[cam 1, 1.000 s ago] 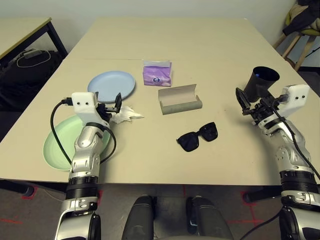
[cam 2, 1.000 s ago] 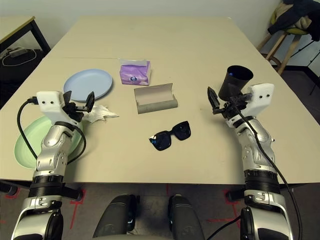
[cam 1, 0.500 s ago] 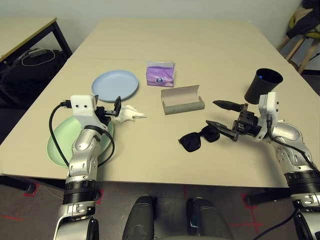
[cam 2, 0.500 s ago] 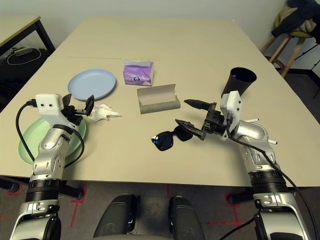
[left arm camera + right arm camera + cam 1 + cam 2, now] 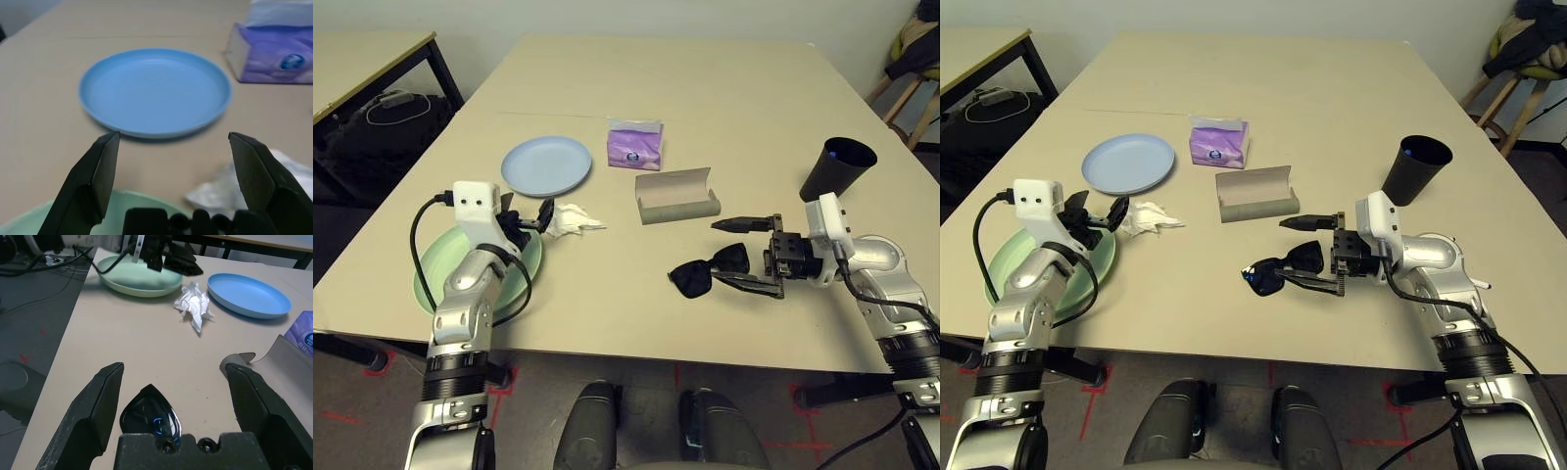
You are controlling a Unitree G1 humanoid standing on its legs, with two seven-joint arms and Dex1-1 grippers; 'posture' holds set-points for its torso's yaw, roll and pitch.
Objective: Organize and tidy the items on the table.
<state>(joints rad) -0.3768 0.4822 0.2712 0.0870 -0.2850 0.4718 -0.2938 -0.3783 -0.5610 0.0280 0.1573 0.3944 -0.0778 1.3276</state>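
Black sunglasses (image 5: 705,272) lie near the table's front, and my right gripper (image 5: 720,253) stands open with one finger on either side of their right lens (image 5: 149,413). The black cup (image 5: 837,168) stands behind that arm. A grey glasses case (image 5: 677,195) lies open mid-table, with the purple tissue pack (image 5: 634,147) behind it. My left gripper (image 5: 530,213) hangs open and empty over the pale green plate's (image 5: 435,289) far rim, pointing at the pale blue plate (image 5: 154,90). Crumpled white tissue (image 5: 573,219) lies just to its right.
A smaller table with black legs (image 5: 362,59) stands at the far left, with a dark bag and cable on the floor under it. A wooden stool (image 5: 906,69) with clothes stands at the far right. The table's front edge (image 5: 636,352) runs close below both forearms.
My right gripper has swung from beside the black cup down and left to the sunglasses, its open fingers now straddling them. The left arm has barely moved. The camera shifted slightly.
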